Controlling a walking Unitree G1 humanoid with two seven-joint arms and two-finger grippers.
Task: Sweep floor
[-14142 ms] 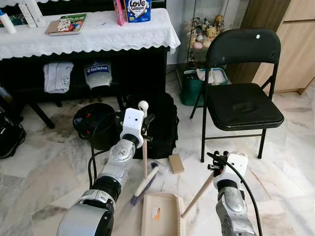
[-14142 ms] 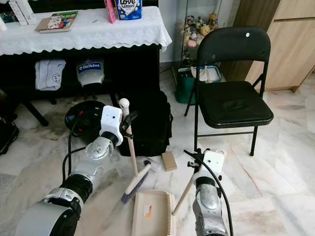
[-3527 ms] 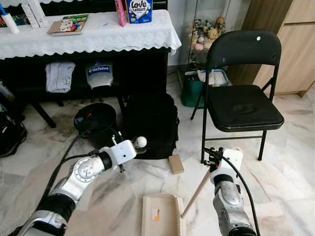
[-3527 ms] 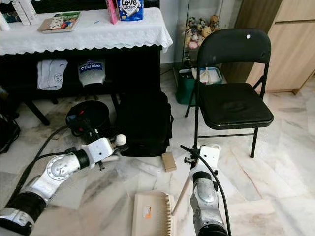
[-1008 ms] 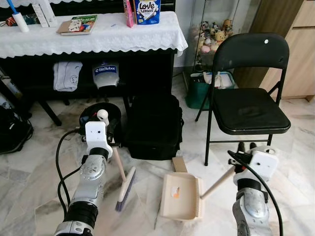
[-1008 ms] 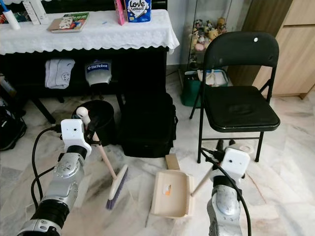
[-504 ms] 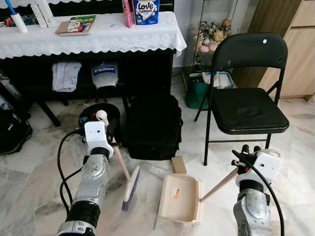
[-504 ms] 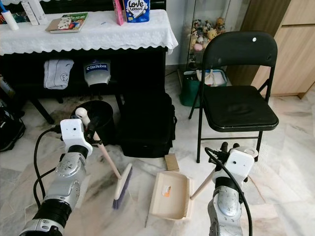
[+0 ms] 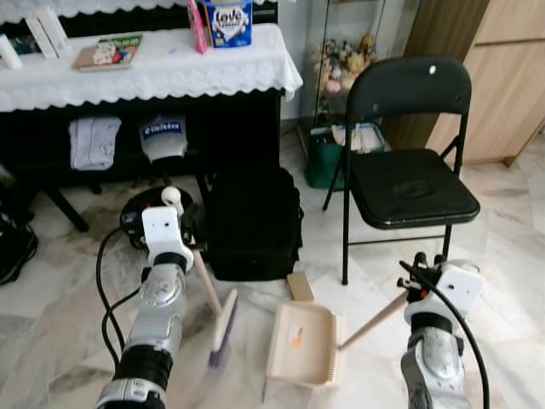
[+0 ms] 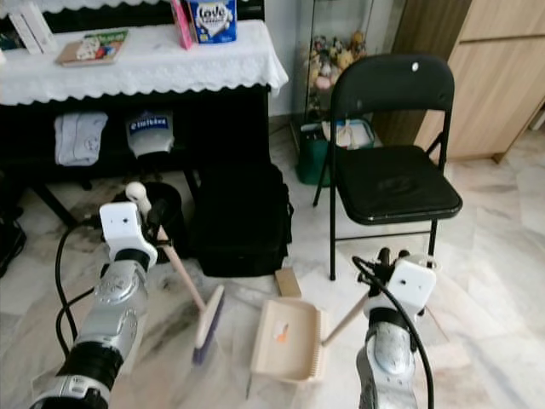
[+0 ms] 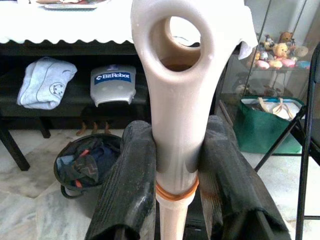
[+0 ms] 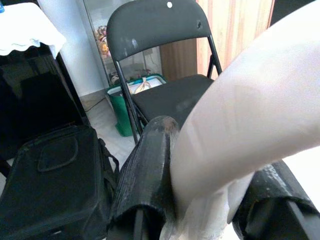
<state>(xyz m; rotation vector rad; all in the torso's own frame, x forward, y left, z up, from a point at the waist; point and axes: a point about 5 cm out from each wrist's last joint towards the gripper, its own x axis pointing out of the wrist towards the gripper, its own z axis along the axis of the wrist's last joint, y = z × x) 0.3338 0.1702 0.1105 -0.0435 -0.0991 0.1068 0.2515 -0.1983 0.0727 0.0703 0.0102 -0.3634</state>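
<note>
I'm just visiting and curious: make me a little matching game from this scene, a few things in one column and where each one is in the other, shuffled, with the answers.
Things:
1. brush
2. dustpan
3. small brown block
4. blue snack pack

Places:
A. on the white tablecloth
B. held by the right gripper
C. held by the left gripper
D. on the floor by the black bag

Pairs: 1-C, 2-B, 3-D, 4-A

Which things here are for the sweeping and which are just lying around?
For the job: brush in the left claw; dustpan, its handle in the right claw.
Lying about: folding chair, black bag, small box, green bag.
</note>
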